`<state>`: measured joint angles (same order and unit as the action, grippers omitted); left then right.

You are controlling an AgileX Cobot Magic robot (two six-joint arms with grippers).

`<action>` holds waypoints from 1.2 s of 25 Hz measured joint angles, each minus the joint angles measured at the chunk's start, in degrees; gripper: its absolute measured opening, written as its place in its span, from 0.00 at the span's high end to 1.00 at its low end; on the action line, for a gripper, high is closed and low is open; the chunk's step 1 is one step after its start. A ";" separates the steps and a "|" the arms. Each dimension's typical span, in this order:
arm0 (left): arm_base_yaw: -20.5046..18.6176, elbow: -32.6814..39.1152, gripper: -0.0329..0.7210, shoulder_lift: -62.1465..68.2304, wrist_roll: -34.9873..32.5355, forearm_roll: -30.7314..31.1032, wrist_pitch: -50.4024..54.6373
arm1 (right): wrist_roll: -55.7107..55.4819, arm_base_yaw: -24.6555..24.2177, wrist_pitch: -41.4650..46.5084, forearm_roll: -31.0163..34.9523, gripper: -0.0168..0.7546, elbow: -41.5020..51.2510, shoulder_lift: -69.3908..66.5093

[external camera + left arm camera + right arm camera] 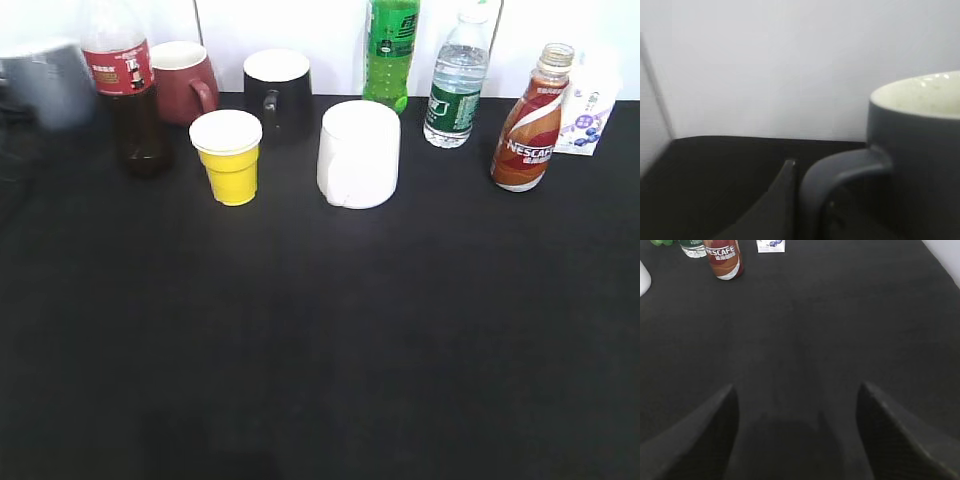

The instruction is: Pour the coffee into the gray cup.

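The gray cup [48, 82] shows blurred at the far left back of the black table. In the left wrist view it fills the right side [920, 150], cream-white inside, with its loop handle toward me. My left gripper [807, 190] is shut on that handle; one dark finger lies against the handle's left side, the other is hidden. The coffee is in the brown-and-red NESCAFE bottle [525, 135], upright at the back right, and also shows in the right wrist view [723, 259]. My right gripper [797, 405] is open and empty above bare table, well short of the bottle.
Along the back stand a cola bottle [125, 90], a dark red mug [185, 80], a black mug [278, 92], a yellow cup [229, 155], a white mug [358, 152], a green bottle [392, 50], a water bottle [457, 85] and a small carton [588, 105].
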<state>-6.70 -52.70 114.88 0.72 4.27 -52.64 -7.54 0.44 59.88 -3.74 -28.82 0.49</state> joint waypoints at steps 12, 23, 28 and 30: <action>-1.35 33.98 0.89 -32.72 -0.07 11.70 -4.35 | 0.00 0.00 0.00 0.00 0.24 0.00 0.00; 18.67 34.53 0.90 -29.04 6.25 23.34 -9.55 | 0.00 0.00 0.00 0.00 0.24 0.00 0.00; 22.10 34.16 0.90 -23.34 6.25 21.09 -13.37 | 0.00 0.00 0.00 0.00 0.24 0.00 0.00; 22.10 32.09 0.90 -21.96 6.25 20.64 -13.46 | 0.00 0.00 0.00 0.00 0.24 0.00 0.00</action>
<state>15.40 -20.61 92.92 6.98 24.92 -66.09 -7.54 0.44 59.88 -3.74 -28.82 0.49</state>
